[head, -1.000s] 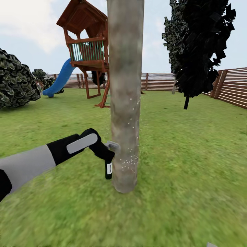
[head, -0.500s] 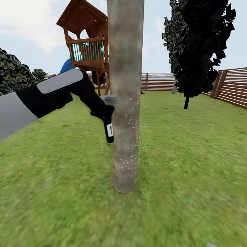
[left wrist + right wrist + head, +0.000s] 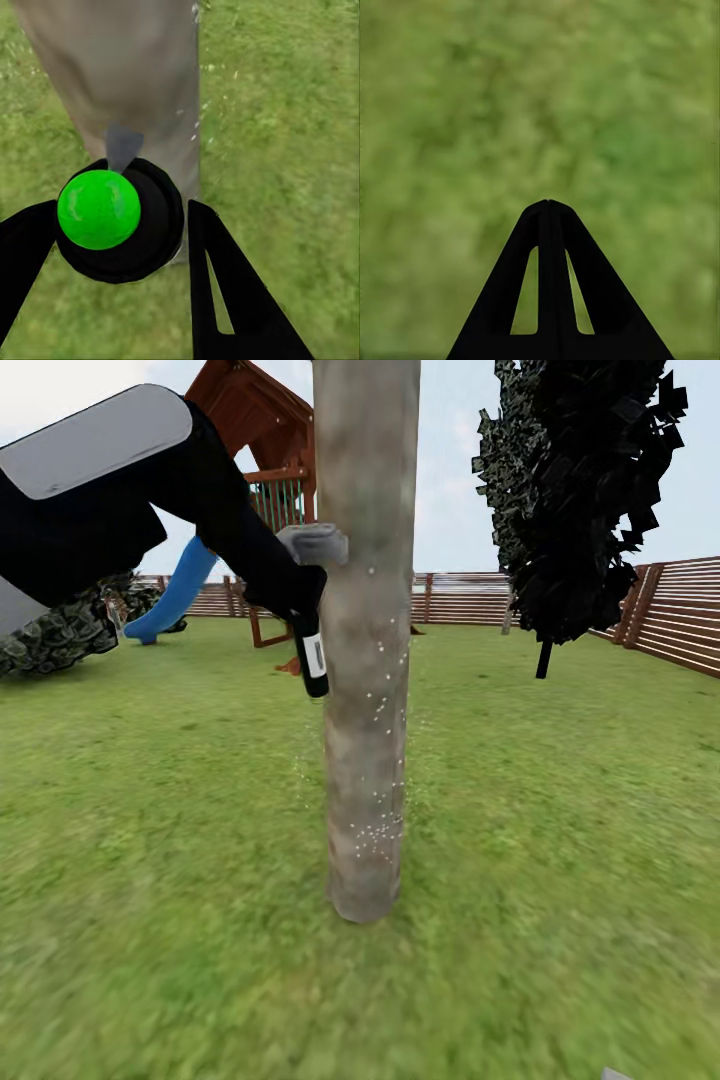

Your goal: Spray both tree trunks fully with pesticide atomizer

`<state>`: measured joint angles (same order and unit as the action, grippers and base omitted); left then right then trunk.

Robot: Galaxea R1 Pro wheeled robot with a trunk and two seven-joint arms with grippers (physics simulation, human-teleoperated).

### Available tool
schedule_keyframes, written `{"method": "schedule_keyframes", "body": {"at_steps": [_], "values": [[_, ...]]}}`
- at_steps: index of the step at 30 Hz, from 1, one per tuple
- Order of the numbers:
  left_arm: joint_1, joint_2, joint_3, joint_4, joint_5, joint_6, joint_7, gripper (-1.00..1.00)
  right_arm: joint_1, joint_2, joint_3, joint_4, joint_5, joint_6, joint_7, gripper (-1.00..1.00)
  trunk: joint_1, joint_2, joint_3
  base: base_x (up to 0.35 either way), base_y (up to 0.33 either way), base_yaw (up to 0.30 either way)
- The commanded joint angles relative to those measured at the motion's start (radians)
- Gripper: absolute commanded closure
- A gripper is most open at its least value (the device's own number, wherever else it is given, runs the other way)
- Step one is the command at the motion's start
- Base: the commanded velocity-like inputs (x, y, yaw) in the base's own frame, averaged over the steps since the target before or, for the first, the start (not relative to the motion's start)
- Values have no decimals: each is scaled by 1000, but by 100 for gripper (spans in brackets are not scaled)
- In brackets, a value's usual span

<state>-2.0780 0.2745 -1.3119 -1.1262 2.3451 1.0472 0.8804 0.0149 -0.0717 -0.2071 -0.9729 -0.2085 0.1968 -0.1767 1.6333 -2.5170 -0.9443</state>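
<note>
From the head camera, the smooth, mottled grey-brown tree trunk (image 3: 366, 640) rises as a straight column from blurred green lawn (image 3: 560, 840), its bark dotted with tiny white pesticide specks (image 3: 378, 825) thickest low down. The left gripper (image 3: 312, 575), on a glossy black forearm with a flat grey panel, sits raised against the trunk's side, pinching the small black pesticide atomizer (image 3: 314, 656) with a white label, which hangs downward. Behind stand a brown slatted wooden fence (image 3: 670, 610) and a wooden play tower (image 3: 260, 420). In the left wrist view, black fingers (image 3: 225, 300) clasp the atomizer's round black body (image 3: 154, 225) with a bright green cap, just beside the trunk (image 3: 127, 67). In the right wrist view, the right gripper (image 3: 550, 206) has its flat black fingers pressed together over grass (image 3: 540, 97).
</note>
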Motion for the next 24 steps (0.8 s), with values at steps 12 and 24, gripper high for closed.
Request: {"method": "schedule_keyframes", "body": {"at_steps": [12, 24], "values": [[-155, 2, -4, 2, 11, 0, 8, 100, 0, 0, 3, -3, -9, 6, -4, 100, 0, 0, -1, 0, 0, 0], [213, 61, -6, -46, 7, 0, 177, 100, 2, 0, 1, -3, -11, 6, -2, 100, 0, 0, -1, 0, 0, 0]]}}
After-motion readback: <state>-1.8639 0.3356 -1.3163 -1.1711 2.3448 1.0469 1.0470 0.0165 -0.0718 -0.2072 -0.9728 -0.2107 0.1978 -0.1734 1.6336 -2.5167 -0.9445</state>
